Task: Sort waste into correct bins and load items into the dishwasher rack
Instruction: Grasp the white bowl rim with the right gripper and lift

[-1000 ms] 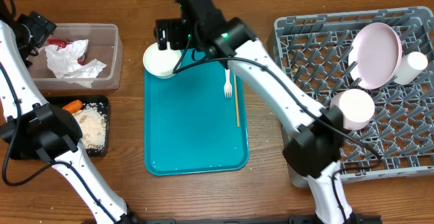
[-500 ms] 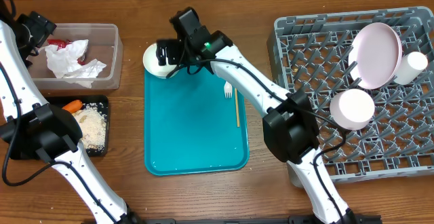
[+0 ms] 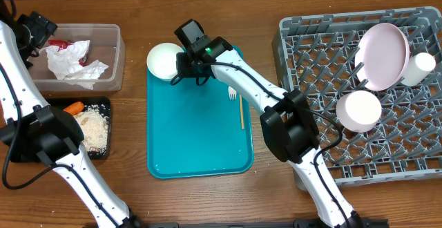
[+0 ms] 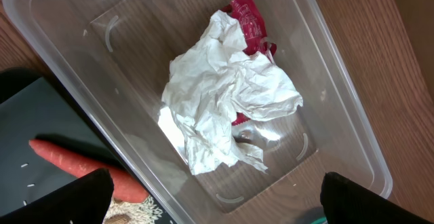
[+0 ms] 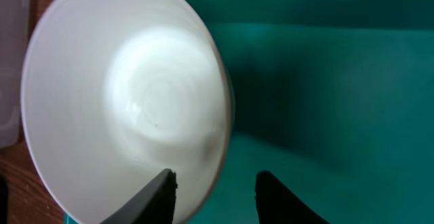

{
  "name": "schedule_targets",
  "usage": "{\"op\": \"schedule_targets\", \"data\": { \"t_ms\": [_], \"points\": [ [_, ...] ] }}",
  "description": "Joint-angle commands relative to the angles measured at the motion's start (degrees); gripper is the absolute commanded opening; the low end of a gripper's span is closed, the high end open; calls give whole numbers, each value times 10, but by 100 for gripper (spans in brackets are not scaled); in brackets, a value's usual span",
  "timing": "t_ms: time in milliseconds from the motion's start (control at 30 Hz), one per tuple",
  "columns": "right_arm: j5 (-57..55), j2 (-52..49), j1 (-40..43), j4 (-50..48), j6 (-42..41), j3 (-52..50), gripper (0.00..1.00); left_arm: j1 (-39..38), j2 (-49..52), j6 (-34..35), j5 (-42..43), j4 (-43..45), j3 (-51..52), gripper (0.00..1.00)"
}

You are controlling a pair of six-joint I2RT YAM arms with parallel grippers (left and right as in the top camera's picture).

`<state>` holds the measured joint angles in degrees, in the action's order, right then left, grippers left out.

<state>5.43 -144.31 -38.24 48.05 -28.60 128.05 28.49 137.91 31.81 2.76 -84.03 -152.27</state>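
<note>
Left wrist view: the left pincer (image 4: 213, 200) gapes wide, holding nothing, above the clear rectangular plastic tub (image 4: 352, 136) that contains crumpled white paper napkins (image 4: 224, 95). Right wrist view: the right pincer (image 5: 213, 193), partly narrowed, straddles the rim of the small round white bowl (image 5: 129, 102) at the teal serving tray (image 5: 325, 81) edge. It seems unclamped, and its fingertips are in view.

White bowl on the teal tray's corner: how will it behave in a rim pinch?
The bowl looks glossy and rigid: likely no flex, but it may slip. The right gripper straddles one rim edge, so lifted there it would probably tilt. It overhangs the teal tray; a nudge may rock it.
</note>
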Motion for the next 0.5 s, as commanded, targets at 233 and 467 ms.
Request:
{"op": "schedule_targets", "data": {
  "t_ms": [233,467],
  "points": [
    [-9,11,9,92,-2,7,4,-2,-3,-3,-4,1,3,100],
    [-28,92,44,237,-1,7,4,-2,-3,-3,-4,1,3,100]
  ]
}}
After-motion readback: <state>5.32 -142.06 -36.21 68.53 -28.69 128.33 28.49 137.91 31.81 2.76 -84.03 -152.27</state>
